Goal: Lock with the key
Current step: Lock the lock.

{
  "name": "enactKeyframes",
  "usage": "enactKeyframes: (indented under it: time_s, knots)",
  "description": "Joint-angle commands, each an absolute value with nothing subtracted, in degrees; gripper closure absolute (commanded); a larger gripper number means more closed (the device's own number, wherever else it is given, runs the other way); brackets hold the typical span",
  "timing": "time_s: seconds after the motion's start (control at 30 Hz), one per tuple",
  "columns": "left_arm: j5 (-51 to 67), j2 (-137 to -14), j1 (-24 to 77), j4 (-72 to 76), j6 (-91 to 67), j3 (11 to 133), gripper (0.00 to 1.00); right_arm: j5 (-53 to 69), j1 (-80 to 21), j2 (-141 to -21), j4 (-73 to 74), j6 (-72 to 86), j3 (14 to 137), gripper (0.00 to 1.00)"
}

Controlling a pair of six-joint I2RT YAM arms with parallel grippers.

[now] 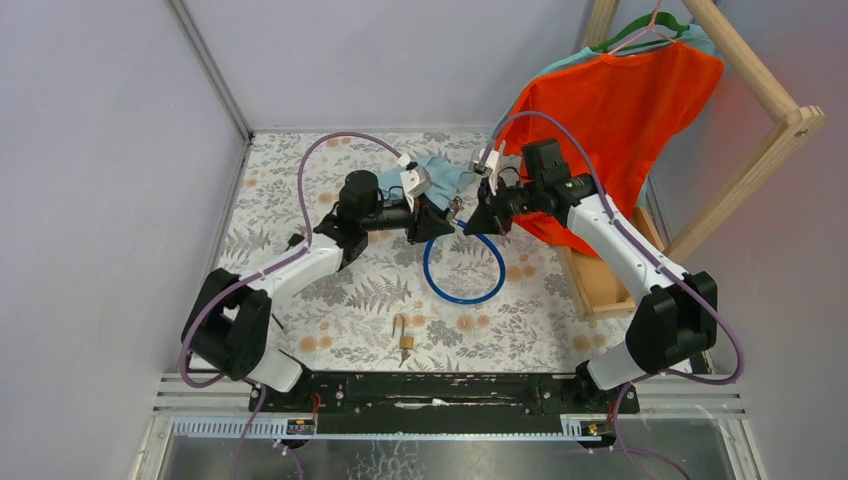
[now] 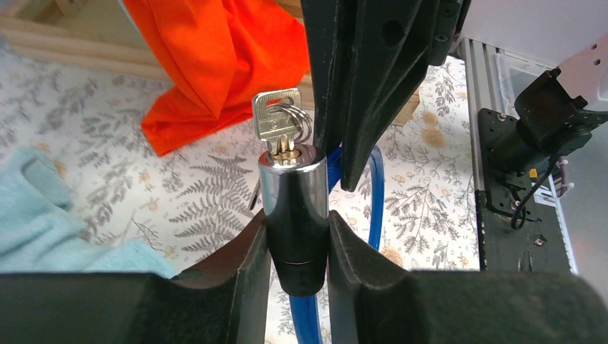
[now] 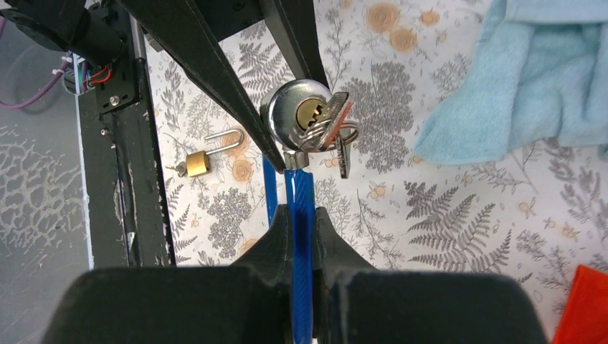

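Observation:
A blue cable lock [image 1: 463, 297] loops on the fern-print table, its chrome and black barrel [image 2: 294, 193] lifted between the two arms. The key [image 2: 276, 118] sits in the barrel's keyhole on a small ring; in the right wrist view the key [image 3: 331, 118] juts from the barrel face [image 3: 297, 111], and a second one hangs under it. My left gripper [image 2: 297, 229] is shut on the barrel's black lower part, a finger pressed on each side. My right gripper [image 3: 302, 215] is shut on the blue cable [image 3: 301, 193] just below the barrel.
A small brass padlock [image 1: 404, 338] lies open near the front edge, also the padlock [image 3: 197, 161] in the right wrist view. A light blue towel [image 1: 445, 175] lies behind the grippers. An orange shirt [image 1: 620, 110] hangs on a wooden rack [image 1: 760, 150] at the right.

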State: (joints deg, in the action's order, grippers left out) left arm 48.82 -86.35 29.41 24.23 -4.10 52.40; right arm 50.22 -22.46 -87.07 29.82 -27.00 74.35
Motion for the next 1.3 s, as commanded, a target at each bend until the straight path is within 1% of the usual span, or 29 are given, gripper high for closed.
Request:
enactKeyframes:
  time_s: [0.0,0.13,0.3,0.4,0.5,0.6,0.73,0.9,1.07,1.17,1.27]
  knots:
    - [56.8,-82.1,31.6,21.0,1.1,55.3,1.0,50.0,-24.0,-83.5,19.8,-28.3,79.5,0.96]
    - [56.0,-81.1,31.6,22.0,1.6,53.6,1.0,48.0,-25.5,-82.3,15.4,-28.9,77.3,0.98]
    - [55.6,-79.6,31.8,24.5,5.6,49.2,1.0,48.7,-26.5,-81.7,8.8,-28.8,72.7,0.98]
    - [56.1,-78.5,32.4,21.2,10.7,48.7,1.0,49.0,-27.0,-81.8,8.7,-31.8,71.9,0.98]
    - [55.5,-77.6,34.1,15.6,16.5,48.8,1.0,49.9,-27.4,-81.2,9.1,-34.3,70.1,0.97]
    - [54.7,-76.7,35.9,13.8,19.8,47.6,1.0,50.4,-28.2,-79.6,8.1,-35.9,66.6,0.96]
    - [53.4,-76.8,37.7,13.0,21.1,46.8,1.0,49.5,-28.5,-78.0,7.5,-36.5,61.9,0.9]
    - [52.4,-77.8,39.1,12.3,21.6,46.5,1.0,48.0,-28.5,-75.6,4.3,-34.4,57.1,0.89]
    - [52.6,-78.9,39.7,15.4,19.2,45.2,1.0,47.0,-28.4,-74.4,-1.4,-28.6,54.4,0.92]
    - [52.4,-79.0,39.7,17.1,17.9,44.2,1.0,45.2,-27.7,-74.4,-4.1,-24.9,54.6,0.96]
    - [52.4,-79.0,39.7,17.8,17.6,43.6,1.0,46.8,-26.0,-74.6,-6.3,-21.5,55.3,0.99]
